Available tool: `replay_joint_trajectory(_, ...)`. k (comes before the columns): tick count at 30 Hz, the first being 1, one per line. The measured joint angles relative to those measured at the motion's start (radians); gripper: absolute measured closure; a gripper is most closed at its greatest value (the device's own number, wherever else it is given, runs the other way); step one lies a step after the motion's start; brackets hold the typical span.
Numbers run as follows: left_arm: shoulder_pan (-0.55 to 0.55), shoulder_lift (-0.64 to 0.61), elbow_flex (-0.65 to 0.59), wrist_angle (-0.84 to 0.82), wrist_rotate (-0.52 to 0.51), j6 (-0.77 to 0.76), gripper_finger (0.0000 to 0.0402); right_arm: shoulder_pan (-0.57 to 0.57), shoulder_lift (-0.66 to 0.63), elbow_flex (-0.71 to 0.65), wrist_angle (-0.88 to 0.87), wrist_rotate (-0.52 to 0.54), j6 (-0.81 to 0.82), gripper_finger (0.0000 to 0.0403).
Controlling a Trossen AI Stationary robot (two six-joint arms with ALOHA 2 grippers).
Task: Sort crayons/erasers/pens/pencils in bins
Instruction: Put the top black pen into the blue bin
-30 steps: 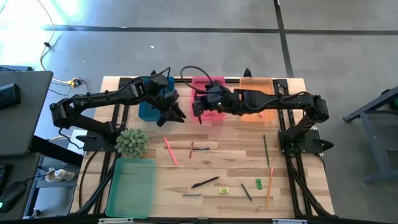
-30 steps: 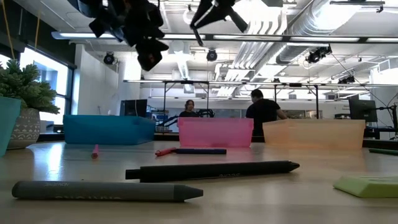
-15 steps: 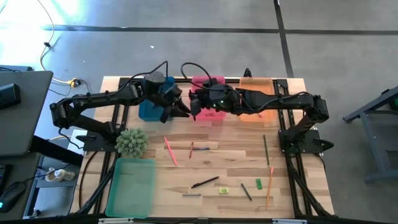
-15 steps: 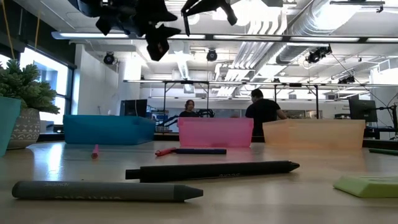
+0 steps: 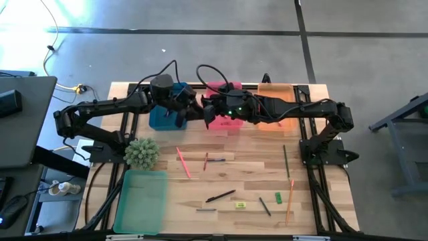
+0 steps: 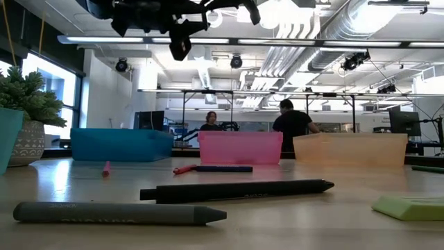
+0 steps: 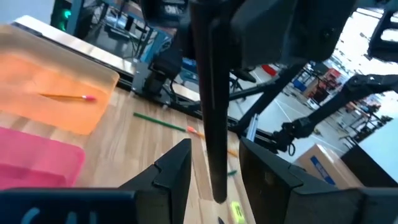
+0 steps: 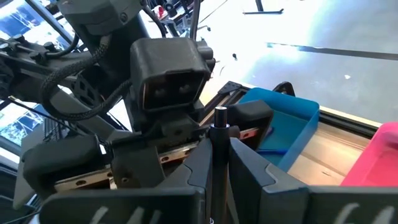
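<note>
Along the near edge of the pale wooden table [image 5: 247, 174] lie a short dark grey crayon [image 6: 118, 212], a long black pen [image 6: 236, 189] and a flat green eraser [image 6: 409, 206], with the shallow light green plastic bin [image 5: 142, 199] off to the left. Farther back rest a pink crayon [image 6: 106, 168] and a dark blue pen [image 6: 222, 169], just in front of three translucent bins in a row – blue [image 6: 121, 145], pink [image 6: 241, 147] and orange [image 6: 350, 148]. An orange pencil [image 7: 65, 96] lies in the orange one. Above the gap between the blue and pink bins, the two arms meet in the air: the right pincer [image 5: 208, 115] is clamped on a slim black stick [image 7: 208, 93], held upright, while the left pincer [image 5: 194, 112] stands with its fingers [image 7: 174, 171] spread on either side of that stick – a gap shows on both sides. A potted green plant [image 6: 28, 104] stands at the table's left side. Beyond the table, two people [image 6: 291, 123] are in the workshop.
</note>
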Motion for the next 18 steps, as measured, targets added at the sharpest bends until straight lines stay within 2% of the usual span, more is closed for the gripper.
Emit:
replay_joint_trajectory(5, 0.0, 0.0, 0.0, 0.008, -0.034, 0.0, 0.0289, 0.0, 0.0, 0.0, 0.0, 0.0, 0.0, 0.0376)
replay_joint_trajectory(15, 0.0, 0.0, 0.0, 0.006, -0.046, 0.017, 0.0387, 0.0, 0.0, 0.0, -0.001, 0.004, -0.026, 0.0376)
replay_joint_trajectory(18, 0.0, 0.0, 0.0, 0.007, -0.046, 0.019, 0.0389, 0.0, 0.0, 0.0, -0.002, 0.004, -0.027, 0.0376)
